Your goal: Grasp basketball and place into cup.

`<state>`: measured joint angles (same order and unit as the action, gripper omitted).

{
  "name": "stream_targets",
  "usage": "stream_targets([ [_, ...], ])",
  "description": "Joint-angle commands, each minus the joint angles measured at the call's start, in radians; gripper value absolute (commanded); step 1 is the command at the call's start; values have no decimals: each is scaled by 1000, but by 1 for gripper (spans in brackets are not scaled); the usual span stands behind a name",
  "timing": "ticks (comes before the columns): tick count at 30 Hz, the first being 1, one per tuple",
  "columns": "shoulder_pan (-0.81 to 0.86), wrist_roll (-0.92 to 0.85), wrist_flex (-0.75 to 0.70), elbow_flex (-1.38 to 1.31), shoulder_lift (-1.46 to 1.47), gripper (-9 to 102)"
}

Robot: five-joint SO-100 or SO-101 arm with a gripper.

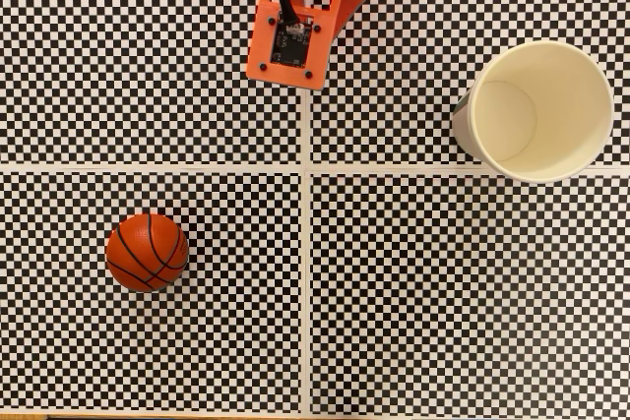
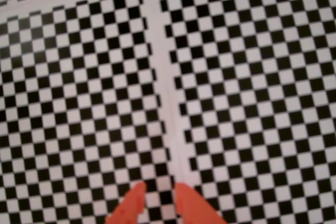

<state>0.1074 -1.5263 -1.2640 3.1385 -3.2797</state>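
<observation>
The basketball (image 1: 147, 251) is a small orange-brown ball with black seams; it rests on the checkered mat at the lower left of the fixed view. At the upper right, the cream-white paper cup (image 1: 539, 110) stands upright with a plain, empty inside. The arm's orange wrist block (image 1: 295, 31) hangs at the top centre, far from both. In the wrist view my gripper (image 2: 159, 196) pokes in from the bottom edge. Its two orange fingertips (image 2: 135, 199) stand a narrow gap apart with nothing between them. Neither ball nor cup shows in the wrist view.
Pale seams (image 1: 305, 243) split the black-and-white checkered mat into four panels. One seam (image 2: 165, 108) runs up from the gripper in the wrist view. A strip of wood shows at the fixed view's bottom left edge.
</observation>
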Motion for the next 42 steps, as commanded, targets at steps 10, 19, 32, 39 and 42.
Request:
stream_targets([
  [10, 5, -2, -6, 35, -9, 0],
  [19, 17, -83, 5, 35, -9, 0],
  [32, -2, -40, 296, 34, -9, 0],
  [39, 32, -43, 561, 34, -9, 0],
  [42, 37, -61, 667, 29, -9, 0],
])
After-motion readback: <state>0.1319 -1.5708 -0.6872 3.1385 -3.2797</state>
